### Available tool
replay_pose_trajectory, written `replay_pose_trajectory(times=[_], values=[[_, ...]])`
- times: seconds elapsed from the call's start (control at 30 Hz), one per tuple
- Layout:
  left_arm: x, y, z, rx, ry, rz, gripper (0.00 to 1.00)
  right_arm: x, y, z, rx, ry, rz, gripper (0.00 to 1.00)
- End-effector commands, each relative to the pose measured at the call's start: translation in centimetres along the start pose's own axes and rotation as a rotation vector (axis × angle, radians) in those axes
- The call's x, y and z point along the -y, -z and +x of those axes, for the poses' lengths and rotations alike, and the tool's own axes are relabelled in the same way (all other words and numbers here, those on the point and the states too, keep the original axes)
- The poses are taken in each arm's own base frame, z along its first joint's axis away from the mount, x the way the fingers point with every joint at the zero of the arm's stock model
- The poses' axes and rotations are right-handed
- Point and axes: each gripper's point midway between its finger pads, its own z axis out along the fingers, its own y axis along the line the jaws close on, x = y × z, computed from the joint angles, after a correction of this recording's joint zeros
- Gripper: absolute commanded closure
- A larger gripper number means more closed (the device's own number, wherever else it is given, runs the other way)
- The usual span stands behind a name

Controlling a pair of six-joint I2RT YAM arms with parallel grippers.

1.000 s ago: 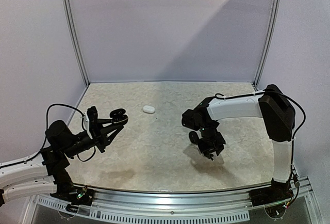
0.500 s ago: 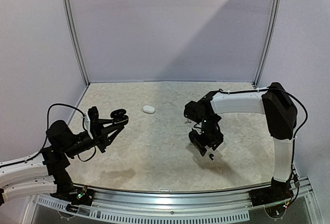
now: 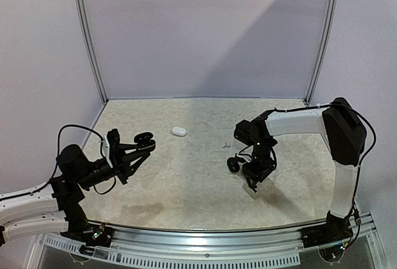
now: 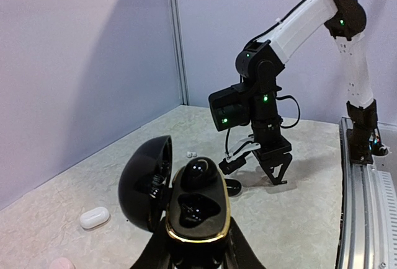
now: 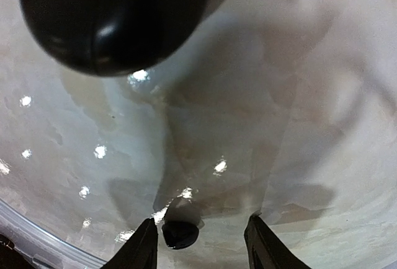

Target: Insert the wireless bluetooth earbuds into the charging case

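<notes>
My left gripper (image 3: pixel 135 152) is shut on an open black charging case (image 4: pixel 197 210) with a gold rim, held above the table's left side. One glossy black earbud (image 4: pixel 197 173) sits in its far slot. The near slot (image 4: pixel 196 208) is bare. Another black case (image 3: pixel 233 164) lies on the table, also seen in the left wrist view (image 4: pixel 232 187). My right gripper (image 3: pixel 253 185) is open, pointing down just right of it. In the right wrist view a small dark round thing (image 5: pixel 180 233) lies by the left fingertip of this gripper (image 5: pixel 203 244). I cannot tell what it is.
A white case (image 3: pixel 179 131) lies at the mid back, also in the left wrist view (image 4: pixel 94 217). A tiny white earbud (image 3: pixel 224 145) lies behind the black case on the table. A large blurred black rounded shape (image 5: pixel 111 15) fills the top of the right wrist view.
The right arm has swung right and its gripper has shifted a little, low over the table, uncovering the black case on its left. The left arm has barely moved.
</notes>
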Motion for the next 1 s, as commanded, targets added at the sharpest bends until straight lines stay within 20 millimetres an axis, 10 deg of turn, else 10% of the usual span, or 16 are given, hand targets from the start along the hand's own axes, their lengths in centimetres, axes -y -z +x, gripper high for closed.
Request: replay_pose_trajectory(times=[0.0,0.33,0.97], values=[[-0.2,0.1,0.4,0.0,-0.006,-0.003,1.0,-0.1,-0.1,0.1,0.033,0.002,-0.048,0.52],[-0.1,0.1,0.5,-0.003,-0.007,0.002,1.0,0.4,-0.9,1.2,-0.001,-0.034,-0.025,0.69],[-0.1,0.2,0.3,0.005,-0.011,0.002,1.0,1.8,-1.3,2.3,-0.054,-0.157,0.057,0.63]])
